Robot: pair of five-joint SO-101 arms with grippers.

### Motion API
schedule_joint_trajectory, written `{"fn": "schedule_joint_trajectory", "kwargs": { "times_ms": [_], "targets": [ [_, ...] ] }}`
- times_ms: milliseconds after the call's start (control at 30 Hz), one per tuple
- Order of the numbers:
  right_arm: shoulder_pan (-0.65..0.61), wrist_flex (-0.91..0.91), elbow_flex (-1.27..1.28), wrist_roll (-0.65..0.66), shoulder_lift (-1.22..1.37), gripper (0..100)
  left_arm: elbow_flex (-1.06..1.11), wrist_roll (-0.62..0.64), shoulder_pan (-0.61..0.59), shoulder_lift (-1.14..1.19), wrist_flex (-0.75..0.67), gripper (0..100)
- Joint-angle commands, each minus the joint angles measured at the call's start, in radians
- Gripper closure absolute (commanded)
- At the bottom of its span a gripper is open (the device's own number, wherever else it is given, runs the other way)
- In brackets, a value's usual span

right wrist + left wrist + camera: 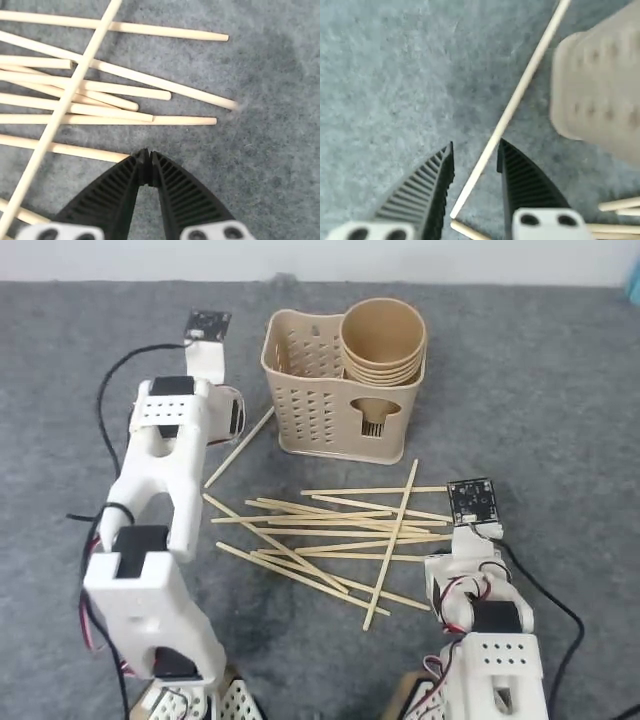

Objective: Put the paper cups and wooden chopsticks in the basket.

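A stack of paper cups (383,335) is held in one side of the tan basket (310,400). One chopstick (515,100) is laid on the grey table (560,390) just beside the basket, between the spread-apart fingers of the left gripper (475,155), which are not squeezed on it. The other chopsticks (330,535) are piled crosswise in front of the basket, just past the right gripper (146,167), which is closed tight with nothing in it.

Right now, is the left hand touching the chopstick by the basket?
Cannot tell. The left wrist view shows the chopstick between the fingers of the open left hand, clear of one but too close to the other to judge.
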Motion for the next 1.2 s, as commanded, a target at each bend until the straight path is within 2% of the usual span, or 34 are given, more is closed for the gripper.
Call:
{"fn": "schedule_joint_trajectory", "kwargs": {
  "times_ms": [0,467,833,1033,1167],
  "targets": [
    [0.012,-0.015,-0.006,-0.011,-0.018,98.9,-0.041,0.028,-0.009,0.029,0.003,87],
    [0.013,-0.015,-0.006,-0.011,-0.018,98.9,-0.041,0.029,0.0,0.095,-0.014,87],
    [0.013,-0.013,0.002,-0.011,-0.018,99.0,-0.042,0.02,0.025,0.095,-0.083,86],
    [0.013,-0.015,0.003,-0.011,-0.018,99.0,-0.039,-0.135,0.043,0.097,-0.014,86],
    [0.013,-0.015,0.003,-0.011,-0.018,99.0,-0.038,-0.16,0.037,0.097,0.003,86]
  ]
}}
